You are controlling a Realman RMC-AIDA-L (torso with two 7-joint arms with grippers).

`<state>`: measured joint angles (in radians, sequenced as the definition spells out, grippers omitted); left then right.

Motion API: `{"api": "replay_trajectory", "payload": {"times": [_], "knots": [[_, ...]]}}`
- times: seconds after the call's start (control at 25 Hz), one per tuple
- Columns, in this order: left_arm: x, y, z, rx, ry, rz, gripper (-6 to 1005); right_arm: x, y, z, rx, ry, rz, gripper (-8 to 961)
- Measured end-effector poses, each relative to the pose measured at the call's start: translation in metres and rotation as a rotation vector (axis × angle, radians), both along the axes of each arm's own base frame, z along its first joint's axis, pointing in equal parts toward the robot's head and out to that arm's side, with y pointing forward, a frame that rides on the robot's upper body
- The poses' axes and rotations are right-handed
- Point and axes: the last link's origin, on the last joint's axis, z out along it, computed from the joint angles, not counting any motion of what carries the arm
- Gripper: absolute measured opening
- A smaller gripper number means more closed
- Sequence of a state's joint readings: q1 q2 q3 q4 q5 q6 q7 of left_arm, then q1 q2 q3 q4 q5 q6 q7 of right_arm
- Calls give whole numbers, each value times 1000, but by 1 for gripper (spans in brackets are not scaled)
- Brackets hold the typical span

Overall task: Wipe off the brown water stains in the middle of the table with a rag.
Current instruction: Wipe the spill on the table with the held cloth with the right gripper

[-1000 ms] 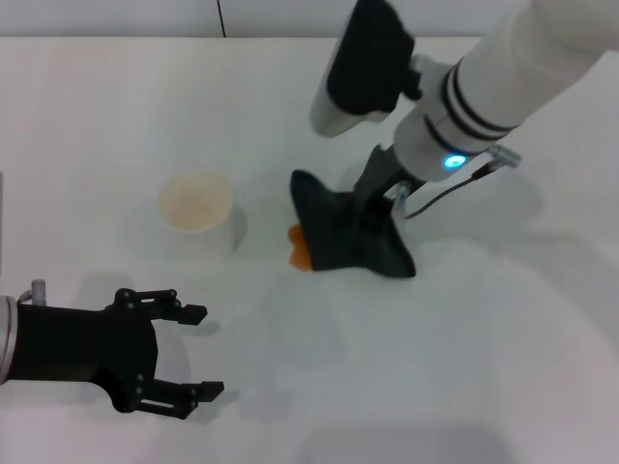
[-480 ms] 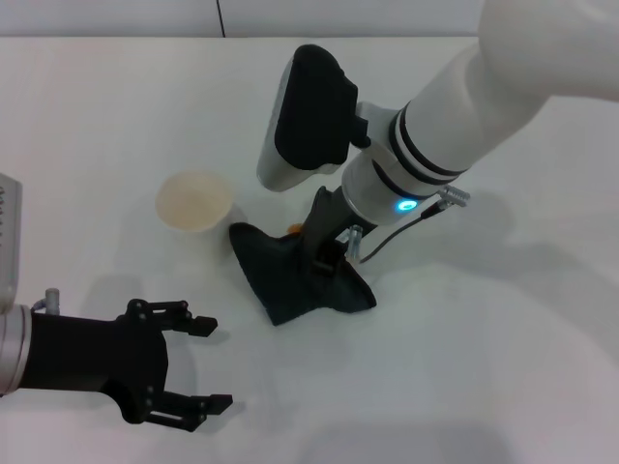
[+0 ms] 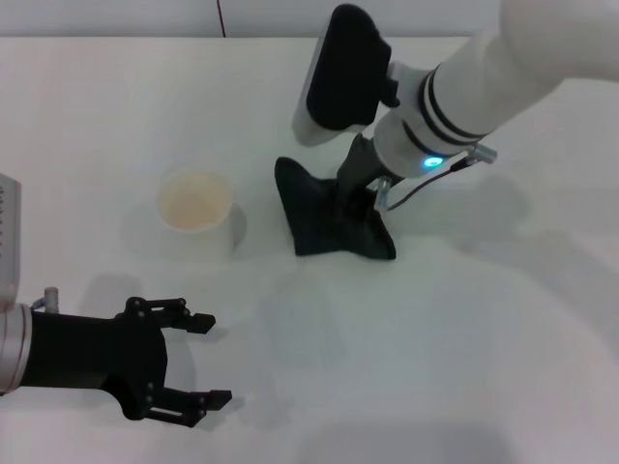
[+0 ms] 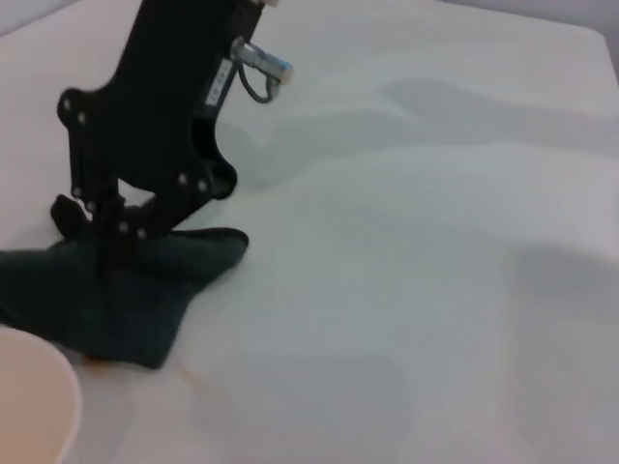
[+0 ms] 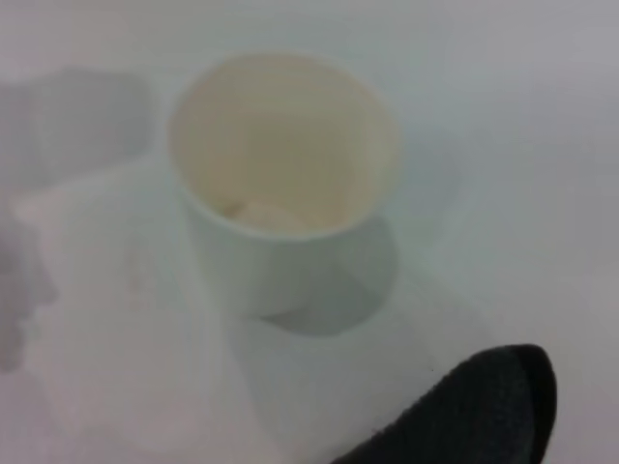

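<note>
Right pincer (image 3: 360,208), clenched on the rag (image 3: 329,217), presses it onto the surface (image 3: 464,329); a wide sweep could topple the cup (image 3: 196,212).

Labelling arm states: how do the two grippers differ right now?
The right gripper is shut on the rag, pressing it onto the table; the left gripper is open and empty. The right works mid-table beside the cup; the left hovers at the near edge. Both are black.

Three views onto our table (image 3: 503,348)

From the head we look steeply down; our left wrist looks low across at the rag (image 4: 106,300), our right wrist close on the cup (image 5: 280,184) and the rag's edge
</note>
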<state>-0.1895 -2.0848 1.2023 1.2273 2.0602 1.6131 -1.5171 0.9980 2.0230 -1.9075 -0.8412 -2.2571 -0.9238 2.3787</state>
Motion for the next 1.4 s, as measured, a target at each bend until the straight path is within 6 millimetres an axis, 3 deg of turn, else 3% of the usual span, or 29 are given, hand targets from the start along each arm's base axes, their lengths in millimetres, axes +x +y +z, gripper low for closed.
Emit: {"api": "replay_trajectory", "payload": {"times": [0.24, 0.8, 1.0, 1.28, 1.4], "knots": [[1, 4, 0, 15, -5, -2, 894, 3, -2, -1, -10, -15, 11, 59], [2, 6, 1, 31, -7, -4, 894, -17, -63, -27, -255, -11, 68, 58], [2, 6, 1, 29, -7, -5, 894, -10, -50, -24, -196, -24, 69, 56], [2, 5, 0, 28, -9, -4, 894, 4, -14, -1, -43, -43, 52, 57], [1, 6, 0, 35, -11, 2, 894, 9, -12, 1, -29, -36, 44, 57]]}}
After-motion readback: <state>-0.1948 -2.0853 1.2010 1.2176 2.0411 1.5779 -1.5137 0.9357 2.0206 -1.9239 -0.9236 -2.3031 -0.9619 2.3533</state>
